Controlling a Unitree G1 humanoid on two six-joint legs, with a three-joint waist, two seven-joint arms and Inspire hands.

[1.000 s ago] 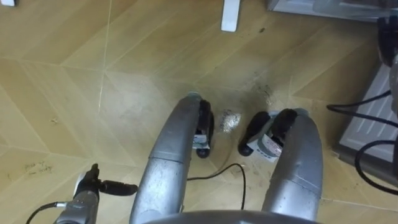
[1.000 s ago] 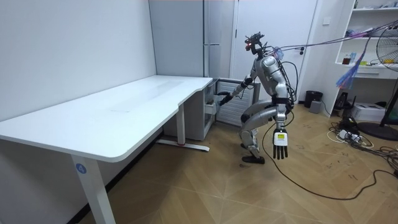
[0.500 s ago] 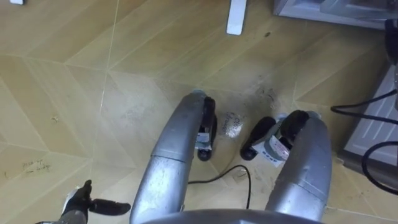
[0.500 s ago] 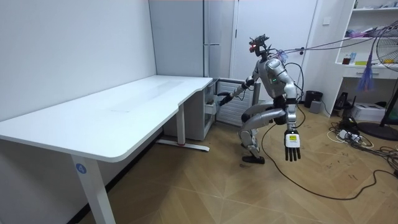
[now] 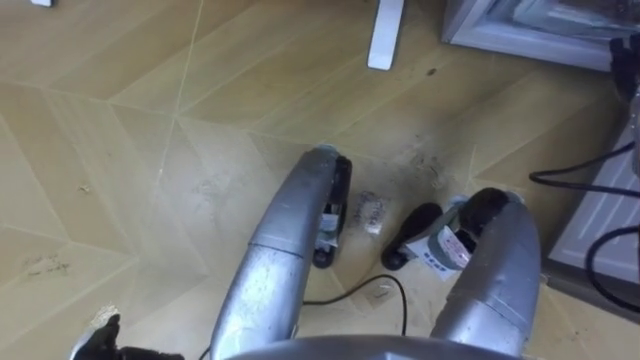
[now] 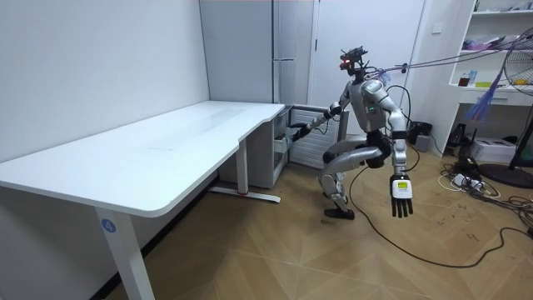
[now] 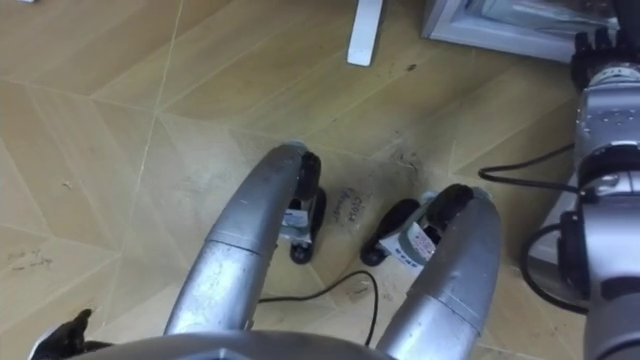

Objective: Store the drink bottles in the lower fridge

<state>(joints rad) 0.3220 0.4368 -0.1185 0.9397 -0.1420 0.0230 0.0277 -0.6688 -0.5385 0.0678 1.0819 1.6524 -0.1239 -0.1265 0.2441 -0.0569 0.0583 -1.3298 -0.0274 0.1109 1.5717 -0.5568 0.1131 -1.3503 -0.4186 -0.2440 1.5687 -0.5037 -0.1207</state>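
Tan herringbone floor [image 5: 120, 120], white desk [image 6: 166, 150] (black fingers [image 6: 400, 209] on the left hand [image 6: 400, 190]).

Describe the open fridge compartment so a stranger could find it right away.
Past the far end of the long white desk stands a tall grey fridge. Its low compartment, by the floor, is the part standing open, where the robot's right hand reaches.
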